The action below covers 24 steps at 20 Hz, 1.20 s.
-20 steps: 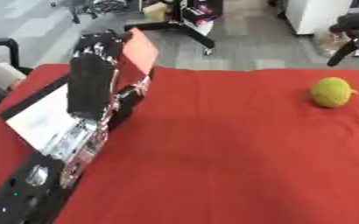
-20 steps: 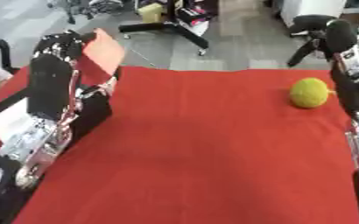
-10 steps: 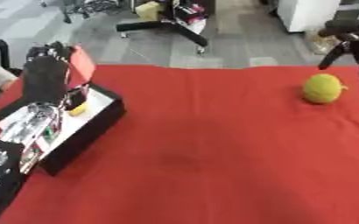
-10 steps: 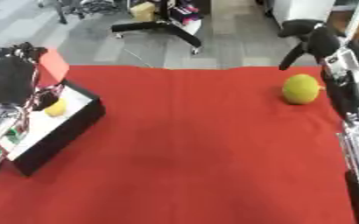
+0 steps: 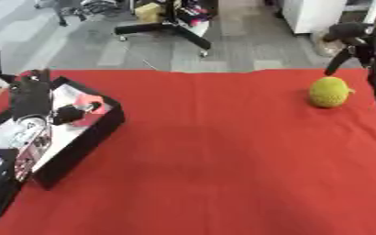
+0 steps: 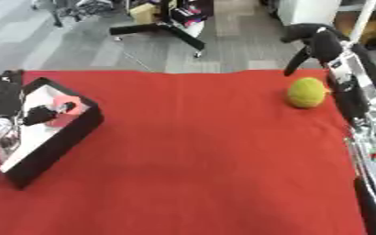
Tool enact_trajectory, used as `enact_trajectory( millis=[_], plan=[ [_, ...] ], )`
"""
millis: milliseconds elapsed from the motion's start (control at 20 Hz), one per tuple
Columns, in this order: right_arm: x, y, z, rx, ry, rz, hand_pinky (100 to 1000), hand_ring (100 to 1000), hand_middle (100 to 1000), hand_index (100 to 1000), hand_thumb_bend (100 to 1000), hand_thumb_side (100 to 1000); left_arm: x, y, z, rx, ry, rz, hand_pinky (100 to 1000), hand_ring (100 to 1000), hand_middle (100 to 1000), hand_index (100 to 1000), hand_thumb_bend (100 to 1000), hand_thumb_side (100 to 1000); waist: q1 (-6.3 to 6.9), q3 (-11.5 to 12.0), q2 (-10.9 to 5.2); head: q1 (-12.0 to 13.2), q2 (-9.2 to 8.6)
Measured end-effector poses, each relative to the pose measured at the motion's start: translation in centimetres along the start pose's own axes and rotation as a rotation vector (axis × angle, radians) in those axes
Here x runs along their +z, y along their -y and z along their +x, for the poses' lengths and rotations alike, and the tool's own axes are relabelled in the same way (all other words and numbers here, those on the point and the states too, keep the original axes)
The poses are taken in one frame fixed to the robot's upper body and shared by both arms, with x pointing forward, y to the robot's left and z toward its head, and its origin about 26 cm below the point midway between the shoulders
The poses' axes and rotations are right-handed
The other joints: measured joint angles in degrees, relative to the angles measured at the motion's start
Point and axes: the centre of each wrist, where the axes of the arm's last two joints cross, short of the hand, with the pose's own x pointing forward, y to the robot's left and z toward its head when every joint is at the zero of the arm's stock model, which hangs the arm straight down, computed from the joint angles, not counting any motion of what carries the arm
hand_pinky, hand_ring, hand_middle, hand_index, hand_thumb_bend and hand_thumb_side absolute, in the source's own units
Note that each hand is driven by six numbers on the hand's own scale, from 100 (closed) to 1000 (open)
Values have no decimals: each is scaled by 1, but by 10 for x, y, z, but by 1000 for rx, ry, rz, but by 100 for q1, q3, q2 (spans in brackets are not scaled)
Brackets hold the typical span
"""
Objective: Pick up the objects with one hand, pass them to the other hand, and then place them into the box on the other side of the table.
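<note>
A yellow-green round fruit (image 6: 306, 92) lies on the red cloth at the far right. My right hand (image 6: 313, 36) hangs well above the table, nearer the camera than the fruit, fingers drooping and relaxed, holding nothing. At the left stands a black box (image 5: 95, 133) with a white inside. A pink object (image 5: 88, 103) lies in it. My left hand (image 5: 30, 91) is over the box's near-left side, fingers held low, its dark thumb (image 5: 67, 114) right beside the pink object.
The red cloth (image 5: 215, 156) covers the table between the box and the fruit. Beyond the table's far edge is grey floor with an office chair base (image 5: 163, 27). My right forearm (image 6: 367, 119) runs down the right edge.
My left hand has moved down and aside, bringing more of the box into view. The pink object, up at my left hand's fingers a second ago, now lies in the box. The fruit has not moved.
</note>
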Motion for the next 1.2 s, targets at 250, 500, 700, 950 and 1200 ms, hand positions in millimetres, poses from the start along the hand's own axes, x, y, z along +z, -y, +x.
enact_trajectory(
  millis=[250, 500, 700, 950, 1200],
  plan=[
    [2, 7, -10, 38, -21, 24, 1000, 467, 711, 808, 647, 1000, 3, -24, 16, 98, 89, 82, 836, 742, 752, 850, 558, 708, -23, 77, -30, -118, -7],
    [3, 37, -27, 184, -45, 64, 1000, 476, 753, 845, 651, 1000, 33, -33, 53, 294, 228, 138, 811, 694, 694, 795, 423, 727, -39, 161, -28, -317, -7],
    [2, 70, -39, 333, -78, 86, 957, 507, 829, 908, 664, 1000, 68, -31, 78, 473, 320, 148, 803, 673, 670, 777, 396, 759, -41, 275, -19, -461, -8],
    [0, 115, -49, 528, -117, 142, 938, 528, 875, 943, 671, 1000, 116, -43, 114, 736, 441, 175, 798, 656, 648, 759, 388, 782, -6, 539, 59, -728, -56],
    [5, 138, -67, 627, -230, 161, 941, 533, 877, 947, 673, 1000, 164, -69, 145, 1010, 565, 215, 796, 643, 632, 751, 388, 803, 37, 849, 182, -1021, -128]
  ],
)
